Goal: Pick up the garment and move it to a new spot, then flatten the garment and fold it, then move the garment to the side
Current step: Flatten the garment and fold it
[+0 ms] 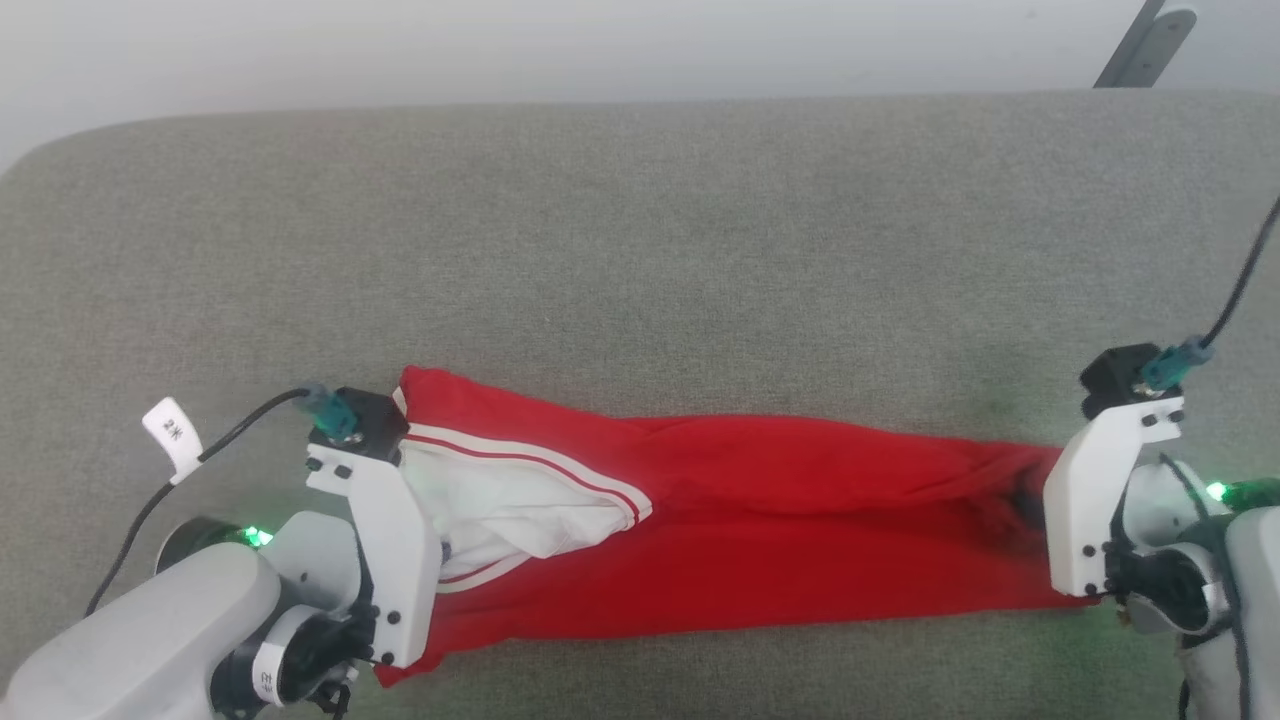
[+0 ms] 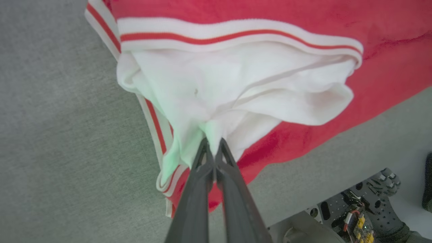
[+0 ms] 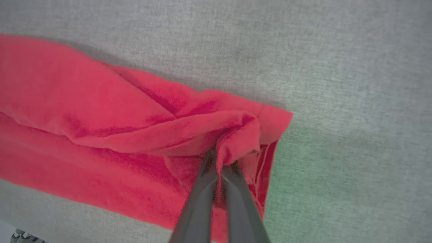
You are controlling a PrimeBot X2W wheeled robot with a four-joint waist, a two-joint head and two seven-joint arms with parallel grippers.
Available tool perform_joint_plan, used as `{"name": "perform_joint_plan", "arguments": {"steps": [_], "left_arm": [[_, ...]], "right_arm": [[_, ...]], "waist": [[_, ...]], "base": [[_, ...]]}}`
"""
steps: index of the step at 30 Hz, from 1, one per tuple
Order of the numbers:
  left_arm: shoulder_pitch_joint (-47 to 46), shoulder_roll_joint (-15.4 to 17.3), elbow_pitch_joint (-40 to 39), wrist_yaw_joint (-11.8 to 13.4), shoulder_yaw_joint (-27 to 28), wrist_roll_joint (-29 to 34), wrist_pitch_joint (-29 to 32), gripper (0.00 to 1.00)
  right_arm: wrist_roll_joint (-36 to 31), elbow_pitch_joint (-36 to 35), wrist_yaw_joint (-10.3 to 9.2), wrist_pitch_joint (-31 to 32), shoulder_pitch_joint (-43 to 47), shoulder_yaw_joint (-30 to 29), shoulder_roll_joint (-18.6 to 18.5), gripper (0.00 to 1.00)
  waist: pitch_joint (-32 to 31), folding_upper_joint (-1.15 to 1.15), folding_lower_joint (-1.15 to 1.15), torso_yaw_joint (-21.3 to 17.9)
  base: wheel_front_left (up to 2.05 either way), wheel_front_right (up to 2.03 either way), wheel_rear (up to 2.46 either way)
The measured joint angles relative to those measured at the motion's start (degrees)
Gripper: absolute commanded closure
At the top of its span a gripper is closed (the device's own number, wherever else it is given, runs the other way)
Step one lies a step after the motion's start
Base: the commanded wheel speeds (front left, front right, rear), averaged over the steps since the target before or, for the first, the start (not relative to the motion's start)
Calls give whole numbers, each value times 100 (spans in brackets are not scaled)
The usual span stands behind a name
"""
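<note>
The garment [image 1: 760, 530] is seen drawn out into a long red band across the near part of a grey cloth surface [image 1: 640, 250], with one end taken by each gripper. Whether its middle rests on the surface or hangs just above it cannot be told.

In the head view the left arm [image 1: 150, 640] is brought in from the lower left corner. Its wrist is bent so that the white housing is angled up and inward over the garment's left end. The right arm [image 1: 1250, 600] enters at the lower right edge, and its white housing stands upright against the garment's right end. A black cable [image 1: 1240, 280] with a teal plug is fitted to the top of the right wrist.

In the left wrist view the left gripper [image 2: 212, 143] is shown with its fingers pressed together on a bunched fold of the white sleeve [image 2: 236, 87]. The striped trim [image 2: 236, 33] is laid just beyond it.

In the right wrist view the right gripper [image 3: 220, 160] is pinched tight on a gathered red fold close to the garment's end edge.
</note>
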Motion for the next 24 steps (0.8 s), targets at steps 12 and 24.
{"name": "perform_joint_plan", "arguments": {"steps": [12,24], "left_arm": [[416,-104,554,-398,478,-133,-1376,0],[1388,-35,466,-187,1204,347,-3971,0]], "right_arm": [[82,-182,0,142,92,-232,110,0],[-181,-125,0,616,409,-1220,230,0]], "waist": [[-391,0,0,130],[-556,0,0,456]], "base": [[0,0,0],[0,0,0]]}}
